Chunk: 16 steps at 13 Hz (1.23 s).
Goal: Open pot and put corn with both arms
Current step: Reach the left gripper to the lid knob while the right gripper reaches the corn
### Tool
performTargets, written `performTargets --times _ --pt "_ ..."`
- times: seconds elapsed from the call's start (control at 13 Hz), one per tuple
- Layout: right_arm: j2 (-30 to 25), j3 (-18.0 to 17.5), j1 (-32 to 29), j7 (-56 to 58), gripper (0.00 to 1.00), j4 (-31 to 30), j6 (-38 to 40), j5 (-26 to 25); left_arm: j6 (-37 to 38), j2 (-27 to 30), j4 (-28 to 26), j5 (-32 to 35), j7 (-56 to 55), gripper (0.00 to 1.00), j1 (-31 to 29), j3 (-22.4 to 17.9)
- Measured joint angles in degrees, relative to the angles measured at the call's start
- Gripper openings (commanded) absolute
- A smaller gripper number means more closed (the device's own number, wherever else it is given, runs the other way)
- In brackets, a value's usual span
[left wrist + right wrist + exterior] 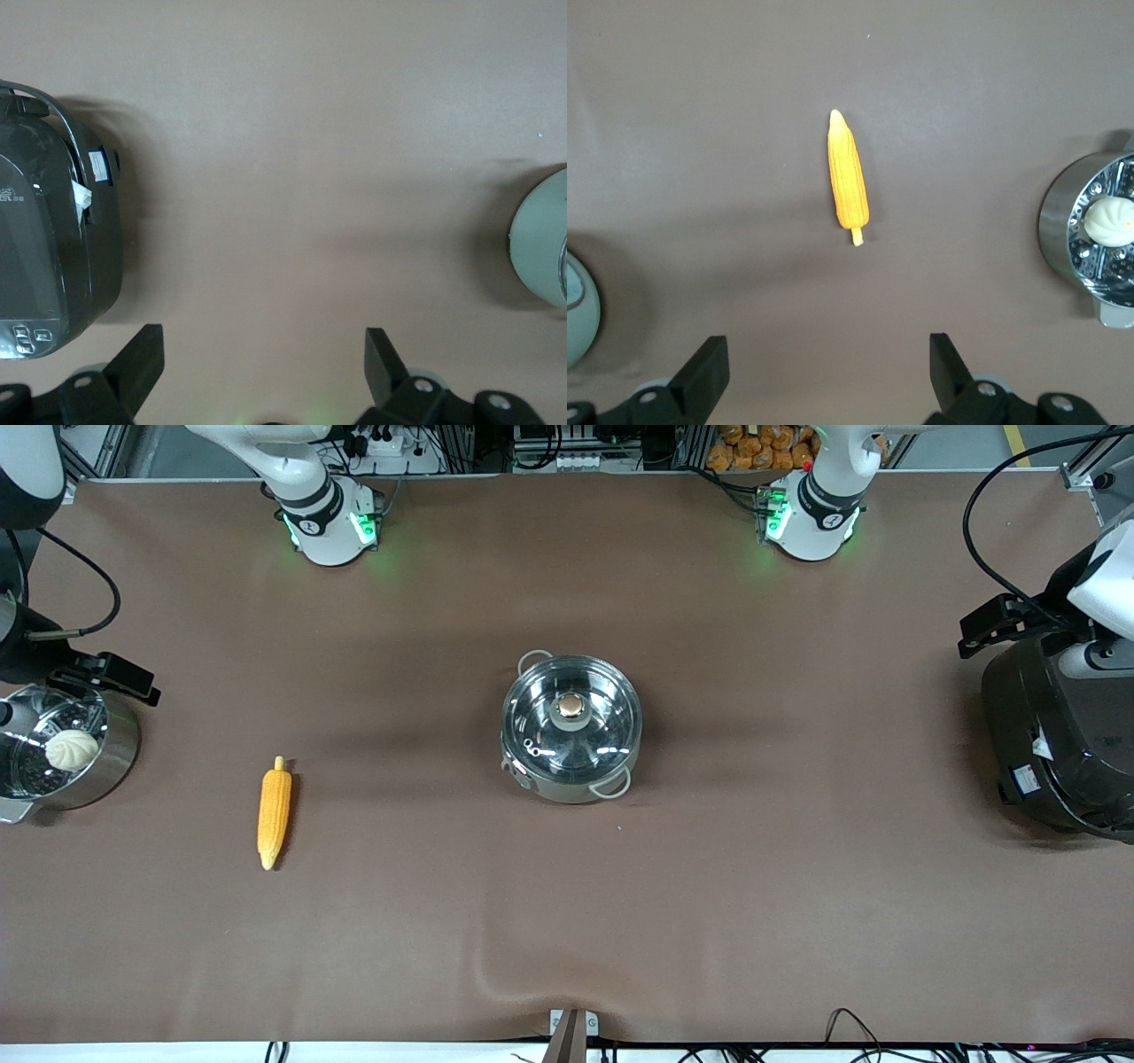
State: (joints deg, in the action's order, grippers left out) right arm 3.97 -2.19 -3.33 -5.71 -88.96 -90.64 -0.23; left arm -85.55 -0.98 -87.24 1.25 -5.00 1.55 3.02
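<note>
Nothing on the table has been touched yet, as far as I can judge: the pot (pixel 571 728) sits in the middle with its glass lid (pixel 571 707) closed and the tan knob (pixel 571 706) standing up at the centre, an easy target for a pinch from above. The corn (pixel 274 814) lies flat on the brown cloth (pixel 753 921), well apart from the pot toward the right arm's end of the table and nearer the front camera, its pointed tip turned toward that camera. That split looks deliberate (one thing per arm): the lid within the left arm's reach, the cob within the right's. The right gripper (pixel 824 376) hangs high over bare cloth with its fingers spread wide apart and empty, the corn (pixel 848 177) lying lengthwise ahead of it, so I reckon a straight descent with the fingers across the cob's width would suit. The left gripper (pixel 264 367) is likewise up in the air with fingers apart, holding nothing, over cloth between the black rice cooker (pixel 49 248) and the pot's wall (pixel 536 239), which only just shows at the edge of its view. At the right arm's end stands a steel steamer pot (pixel 111 757) with a white bun (pixel 71 749) in it, a decoy that the right arm ought to ignore. The lid must come off first, I'd say, or the corn has nowhere to go.
</note>
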Motion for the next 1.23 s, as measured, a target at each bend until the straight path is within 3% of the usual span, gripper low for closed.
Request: performTargets --times 0.46,0.69,1.0,1.23 --pt "-0.3 -0.8 0.0 0.0 1.00 2.8 3.3 0.0 0.1 -0.3 -0.1 0.0 0.1 1.00 0.8 0.5" --pt "-0.2 -0.8 0.0 0.0 1.00 2.8 3.3 0.0 0.0 -2.6 -0.2 0.0 -2.2 1.00 4.0 3.1" --pt "0.4 -0.8 0.0 0.0 1.00 2.6 2.0 0.0 -5.2 -8.5 0.4 -0.1 -22.3 1.00 15.1 6.4" --pt "2.2 -0.8 0.0 2.5 1.00 0.1 -3.8 0.0 -9.1 -15.3 4.7 -0.1 -38.4 1.00 24.0 6.6"
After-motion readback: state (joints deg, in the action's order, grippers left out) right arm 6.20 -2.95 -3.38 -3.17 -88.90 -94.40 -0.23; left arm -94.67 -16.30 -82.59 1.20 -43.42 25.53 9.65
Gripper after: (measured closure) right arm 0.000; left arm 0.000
